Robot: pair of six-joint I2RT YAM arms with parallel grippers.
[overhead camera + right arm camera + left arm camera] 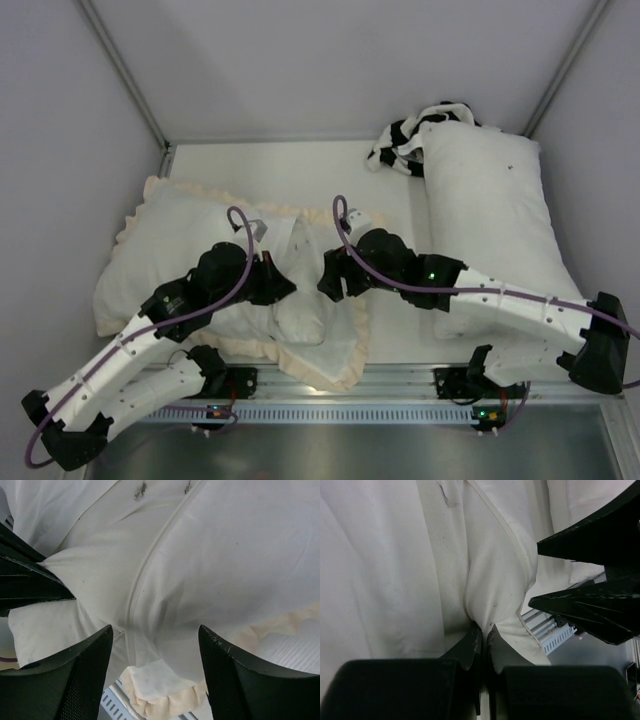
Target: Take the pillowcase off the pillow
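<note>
The pillowcase (165,235) lies cream-white face up at the left, with its cream frill (340,372) reaching the table's front edge; the frill also shows in the right wrist view (167,702). The pillow (302,318), white with tiny specks and a piped seam, bulges out of the pillowcase in the middle. My left gripper (292,290) (482,631) is shut on a pinch of the pillow's cloth (490,590). My right gripper (328,282) (155,630) is open just above the pillow (210,565), facing the left gripper and holding nothing.
A longer plain white pillow (490,210) lies along the right side. A black-and-white patterned cloth (408,135) sits at its far end. A metal rail (400,385) runs along the near edge. Panel walls close in the left, back and right.
</note>
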